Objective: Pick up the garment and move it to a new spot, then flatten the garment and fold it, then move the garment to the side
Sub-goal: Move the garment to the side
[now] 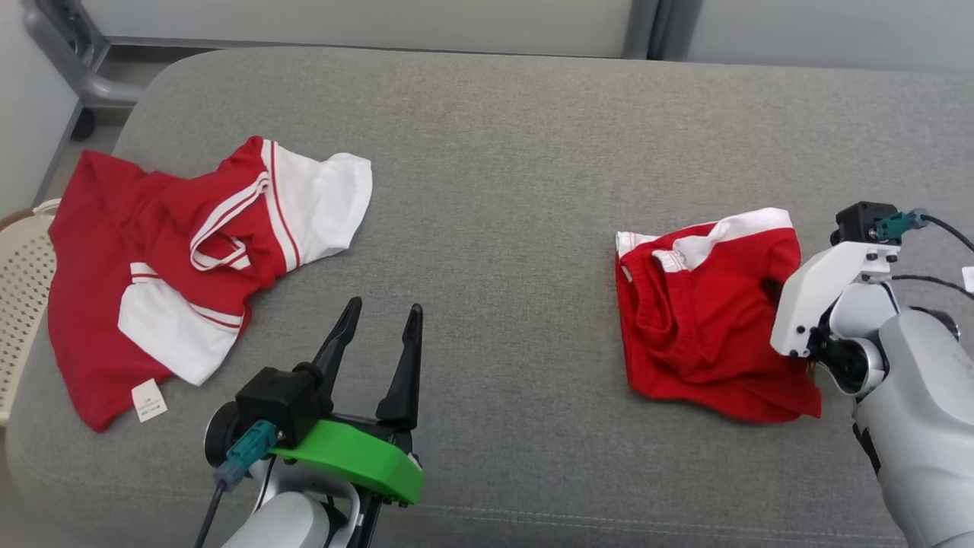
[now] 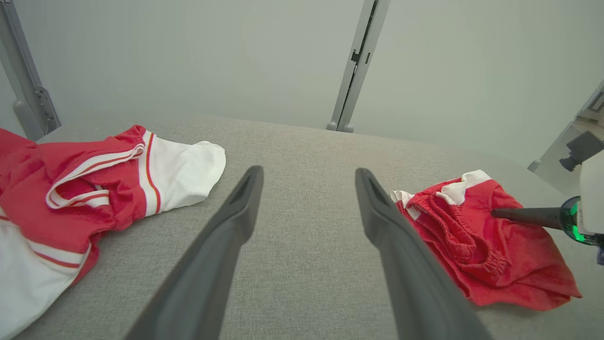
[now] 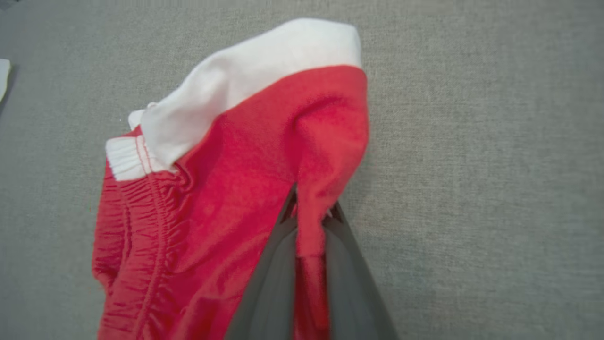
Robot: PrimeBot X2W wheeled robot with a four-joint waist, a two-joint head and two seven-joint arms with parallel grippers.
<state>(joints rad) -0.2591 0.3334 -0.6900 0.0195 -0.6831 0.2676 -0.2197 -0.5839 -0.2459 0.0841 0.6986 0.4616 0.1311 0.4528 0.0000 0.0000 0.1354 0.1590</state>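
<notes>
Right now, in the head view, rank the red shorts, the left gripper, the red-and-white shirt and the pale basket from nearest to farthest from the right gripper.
1. The red shorts: at the right, pinched in the right gripper.
2. The left gripper: open, low and left of centre.
3. The red-and-white shirt: spread at the left.
4. The pale basket: at the far left edge, beyond the shirt.

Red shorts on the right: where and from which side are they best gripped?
Pinch the raised ridge of cloth at the right edge of the red shorts, coming from the robot's right: it stands proud of the cushion there. The right gripper is shut on it.
</notes>
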